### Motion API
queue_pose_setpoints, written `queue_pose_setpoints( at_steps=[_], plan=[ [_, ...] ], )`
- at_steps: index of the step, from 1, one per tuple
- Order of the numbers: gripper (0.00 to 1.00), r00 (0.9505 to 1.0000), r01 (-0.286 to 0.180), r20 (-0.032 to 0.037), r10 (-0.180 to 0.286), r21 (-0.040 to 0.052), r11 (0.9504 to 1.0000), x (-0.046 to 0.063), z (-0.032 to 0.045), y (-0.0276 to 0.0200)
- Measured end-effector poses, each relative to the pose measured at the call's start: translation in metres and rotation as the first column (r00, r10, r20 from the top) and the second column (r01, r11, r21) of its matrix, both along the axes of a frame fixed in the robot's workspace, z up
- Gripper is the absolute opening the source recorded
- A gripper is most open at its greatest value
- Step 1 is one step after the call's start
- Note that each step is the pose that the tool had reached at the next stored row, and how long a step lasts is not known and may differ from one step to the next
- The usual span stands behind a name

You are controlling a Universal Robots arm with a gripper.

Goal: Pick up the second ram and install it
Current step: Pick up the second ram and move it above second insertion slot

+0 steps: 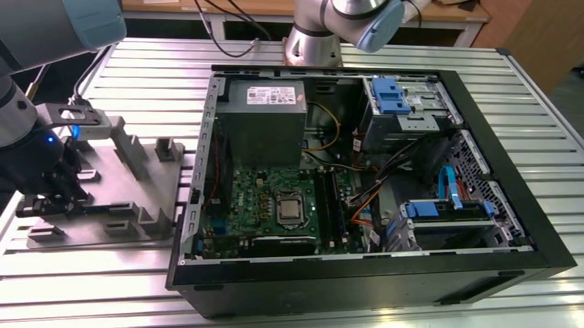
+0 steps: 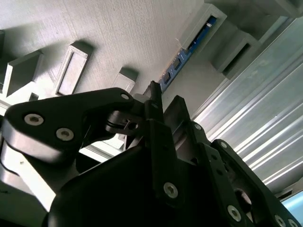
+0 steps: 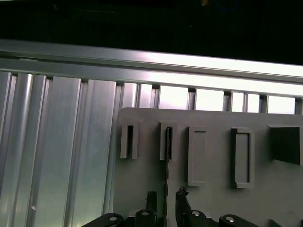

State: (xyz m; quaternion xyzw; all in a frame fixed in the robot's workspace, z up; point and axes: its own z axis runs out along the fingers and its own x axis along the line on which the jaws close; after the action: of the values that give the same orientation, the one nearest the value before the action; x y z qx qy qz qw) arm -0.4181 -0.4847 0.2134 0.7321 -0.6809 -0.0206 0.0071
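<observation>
The second ram point(image 2: 176, 64) stands on its long edge in the narrow slotted holders of the grey fixture plate point(image 2: 118, 38), its blue-green board showing along its length in the second wrist view. In the first wrist view it is seen edge-on as a thin dark line point(image 3: 166, 165) running from one slot across the plate point(image 3: 151, 123) to the gripper point(image 3: 165, 195). The two black fingers point(image 3: 151, 201) stand one on each side of the stick's near end, parted, with a gap on either side. They appear to grip nothing, though whether a pad touches the board is hard to tell from here. The second wrist view looks past the dark linkage at the same straddle, the gripper point(image 2: 165, 94) set right at the stick's end. In the exterior view the gripper point(image 1: 48, 203) hangs low over the plate point(image 1: 137, 184) at the exterior view's left, lower in the frame. The plate lies on the ribbed aluminium surface point(image 1: 82, 287). Just beside it, filling the middle and the exterior view's right, an open computer case point(image 1: 511, 225) lies on its side. Inside it are the green motherboard point(image 1: 264, 198) and, above that in the frame, a grey power supply point(image 1: 264, 116).
</observation>
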Motion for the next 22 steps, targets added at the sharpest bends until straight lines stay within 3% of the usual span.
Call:
queue_pose_setpoints(
  at_steps=[8,22],
  plan=[
    [0.30,0.9999,0.000,0.0111,0.000,0.0002,1.0000,-0.008,-0.0107,0.0001],
    [0.30,0.9999,-0.001,0.0117,0.001,-0.0022,1.0000,-0.008,-0.0135,0.0021]
  ],
)
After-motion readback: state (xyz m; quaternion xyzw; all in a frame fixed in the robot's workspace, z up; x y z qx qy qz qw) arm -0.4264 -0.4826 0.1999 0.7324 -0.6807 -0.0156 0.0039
